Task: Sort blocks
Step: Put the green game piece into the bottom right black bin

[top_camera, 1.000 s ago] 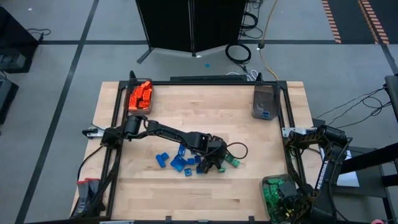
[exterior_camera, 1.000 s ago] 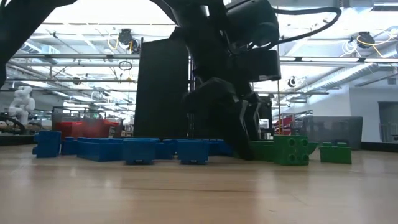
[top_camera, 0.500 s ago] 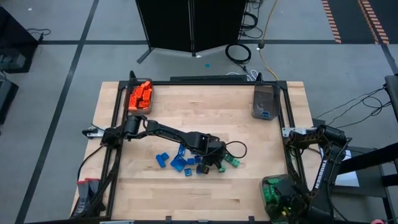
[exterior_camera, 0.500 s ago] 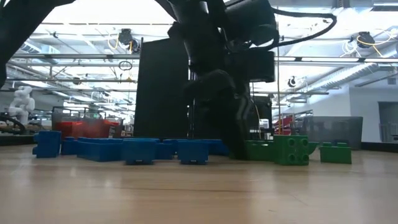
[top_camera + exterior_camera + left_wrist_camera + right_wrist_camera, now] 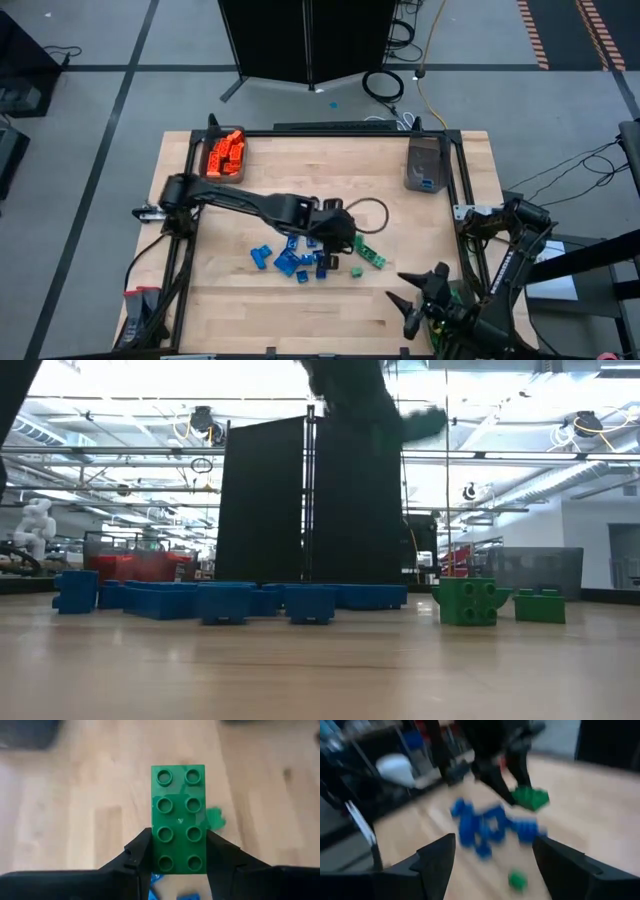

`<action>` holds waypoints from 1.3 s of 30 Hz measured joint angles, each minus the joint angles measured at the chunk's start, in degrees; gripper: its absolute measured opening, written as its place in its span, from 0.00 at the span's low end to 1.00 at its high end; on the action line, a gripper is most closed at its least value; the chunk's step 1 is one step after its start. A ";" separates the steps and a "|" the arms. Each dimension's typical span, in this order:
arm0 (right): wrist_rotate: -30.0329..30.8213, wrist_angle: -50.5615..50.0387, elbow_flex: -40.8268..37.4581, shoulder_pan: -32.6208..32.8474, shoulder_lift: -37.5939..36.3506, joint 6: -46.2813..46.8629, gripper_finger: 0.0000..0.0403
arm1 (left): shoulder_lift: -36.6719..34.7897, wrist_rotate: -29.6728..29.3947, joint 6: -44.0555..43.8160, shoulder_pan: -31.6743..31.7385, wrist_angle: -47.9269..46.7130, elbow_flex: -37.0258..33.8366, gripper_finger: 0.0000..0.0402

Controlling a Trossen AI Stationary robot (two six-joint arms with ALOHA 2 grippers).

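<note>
Above the wooden table (image 5: 230, 310), left pincer (image 5: 178, 851) clamps a green block (image 5: 178, 817); right pincer (image 5: 492, 857) spread.

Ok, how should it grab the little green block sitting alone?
Grip its two flat sides, coming straight down. The little green block sits flat, apart from the blue blocks, leaving room on either side. The open right tool probably suits; the left tool holds a long green brick.
</note>
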 joint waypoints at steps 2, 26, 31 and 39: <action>6.06 -0.07 0.02 -0.92 0.00 -1.76 0.65 | -2.50 -1.95 -1.94 -0.60 1.03 -0.02 0.32; 13.10 5.71 21.25 -9.74 -8.44 -58.73 0.81 | -12.66 -10.29 -5.02 -9.58 22.05 -0.02 0.32; -5.18 16.83 26.24 -10.32 -8.44 -80.87 0.82 | -12.66 -10.55 -4.08 -9.58 22.16 -0.02 0.32; -18.45 18.85 28.24 -16.59 -8.41 -89.86 0.82 | -12.66 -10.59 -3.10 -9.70 22.08 0.00 0.32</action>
